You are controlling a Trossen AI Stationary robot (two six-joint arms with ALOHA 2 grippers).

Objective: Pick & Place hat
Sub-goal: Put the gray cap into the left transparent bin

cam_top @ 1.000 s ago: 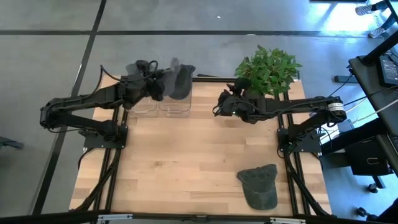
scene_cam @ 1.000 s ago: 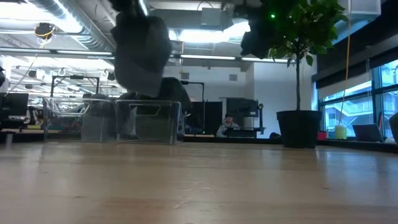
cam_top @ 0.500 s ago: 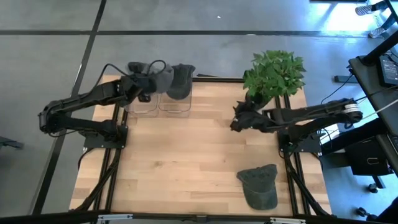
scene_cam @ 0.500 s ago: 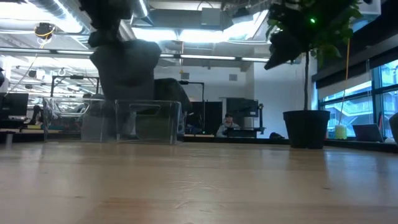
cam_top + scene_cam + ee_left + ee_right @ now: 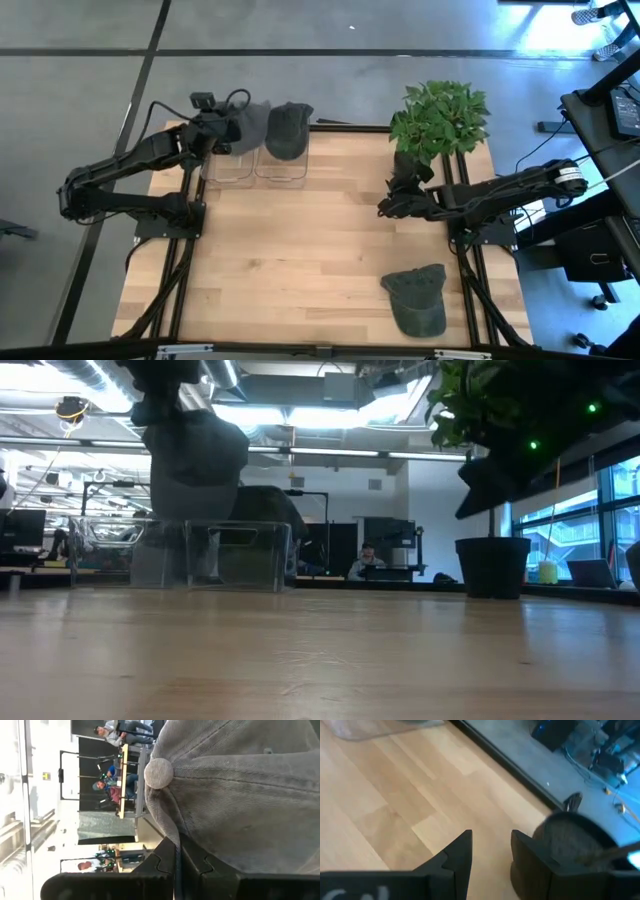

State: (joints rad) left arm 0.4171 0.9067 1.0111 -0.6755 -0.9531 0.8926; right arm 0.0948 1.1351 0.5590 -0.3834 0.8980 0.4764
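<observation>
- A pale wooden table is seen from above, set on a grey concrete floor crossed by dark seams.
- A leafy potted plant is placed at the table's far right corner (its dark pot is shown in the low view).
- Ceiling ducts and pipes are lit by long bright light strips in the room behind.
- Large windows are seen on the right side of the low view.
- A seated person is shown at a desk far behind the table.
- Dark office furniture is seen beside the table's right edge.
</observation>
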